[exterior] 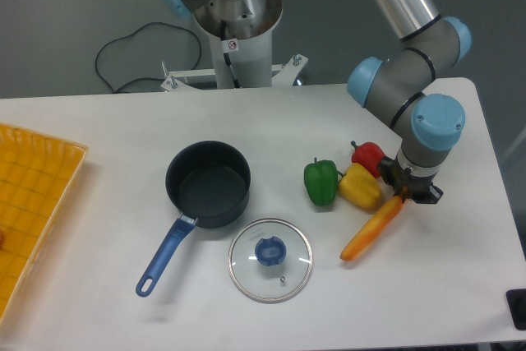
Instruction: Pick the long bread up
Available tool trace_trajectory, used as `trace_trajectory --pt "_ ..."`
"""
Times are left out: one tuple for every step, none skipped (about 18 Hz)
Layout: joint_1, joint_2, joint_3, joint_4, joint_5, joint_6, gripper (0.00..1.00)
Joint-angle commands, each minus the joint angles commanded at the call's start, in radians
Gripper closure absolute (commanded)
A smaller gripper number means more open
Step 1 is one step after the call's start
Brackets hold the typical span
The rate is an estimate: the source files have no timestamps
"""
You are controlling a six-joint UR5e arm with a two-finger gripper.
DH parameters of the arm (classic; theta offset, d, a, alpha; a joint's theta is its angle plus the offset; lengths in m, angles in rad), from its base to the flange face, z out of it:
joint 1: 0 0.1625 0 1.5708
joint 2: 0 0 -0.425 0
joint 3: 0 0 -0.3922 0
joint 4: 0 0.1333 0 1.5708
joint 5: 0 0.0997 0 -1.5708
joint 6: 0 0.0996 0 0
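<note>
The long bread is a slim orange-to-yellow baguette lying diagonally on the white table, right of the glass lid. Its upper right end reaches under my gripper. The gripper points straight down over that end, and its black jaw parts stick out on either side of the bread, so the jaws look spread around it. The fingertips themselves are hidden under the wrist.
A yellow pepper, a red pepper and a green pepper sit close to the bread's left. A dark pot with a blue handle and a glass lid stand at the centre. A yellow tray is at the left edge.
</note>
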Motion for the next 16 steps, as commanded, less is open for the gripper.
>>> trace_trajectory --pt "0.0 0.002 0.0 0.0 0.0 0.0 0.9" --pt "0.0 0.006 0.0 -0.002 0.002 0.0 0.9" --pt "0.002 0.009 0.005 -0.002 0.002 0.002 0.9" --pt "0.002 0.015 0.008 -0.005 0.003 0.002 0.9" --pt "0.002 0.026 0.008 -0.006 0.003 0.002 0.9" --pt "0.002 0.04 0.008 -0.012 0.003 0.003 0.9" --pt "0.005 0.052 0.009 -0.032 0.003 0.003 0.9" --pt "0.005 0.06 0.015 -0.057 0.003 0.003 0.9" --pt "0.006 0.066 0.023 -0.078 0.003 0.003 0.9" --pt "0.006 0.077 0.025 -0.093 0.003 0.003 0.9" --pt "0.006 0.087 0.026 -0.11 0.003 0.005 0.9" --pt "0.006 0.1 0.026 -0.129 0.002 0.003 0.9" --pt "0.005 0.115 0.026 -0.15 0.0 0.003 0.9" --pt "0.003 0.13 0.031 -0.176 -0.005 0.003 0.9" --pt "0.0 0.141 0.037 -0.204 -0.009 0.003 0.9" --pt "-0.005 0.153 0.041 -0.236 -0.011 0.003 0.9"
